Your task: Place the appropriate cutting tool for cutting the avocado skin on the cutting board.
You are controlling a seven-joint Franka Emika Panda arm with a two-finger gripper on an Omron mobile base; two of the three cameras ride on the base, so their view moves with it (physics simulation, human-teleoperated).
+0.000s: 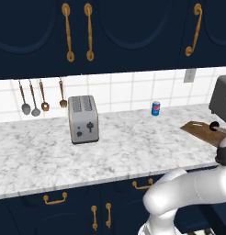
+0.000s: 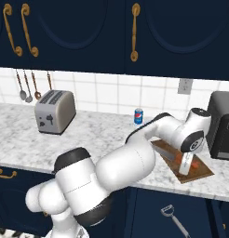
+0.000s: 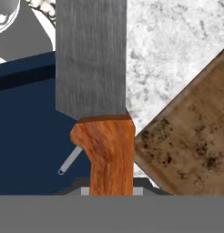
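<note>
- The white arm reaches from the base far to the right, its elbow bent over the marble counter (image 2: 97, 135), and the wrist turns down over the cutting board (image 2: 184, 162).
- The gripper (image 3: 111, 191) is clenched on the knife (image 3: 93, 68), a broad grey blade with an orange-brown wooden handle; in the hand view the handle rises from between the fingers and the blade runs up past the top edge.
- In the right base view the gripper (image 2: 185, 168) hangs low over the board, near its front corner.
- In the hand view the blade lies over the counter's front edge, with the open dark blue drawer to its left and marble to its right; the board's corner (image 3: 186, 136) sits just beside the handle.
- The board rests at an angle near the counter's front edge, close to the dark appliance (image 2: 223, 125) at the right.
- In the left base view the avocado (image 1: 214, 125) sits on the board (image 1: 200, 130) at the picture's right edge.
- The blue soda can (image 2: 138, 116) stands by the tiled wall, behind the arm.
- The toaster (image 2: 54, 111) stands well apart to the left, with a wide stretch of bare marble between it and the board.
</note>
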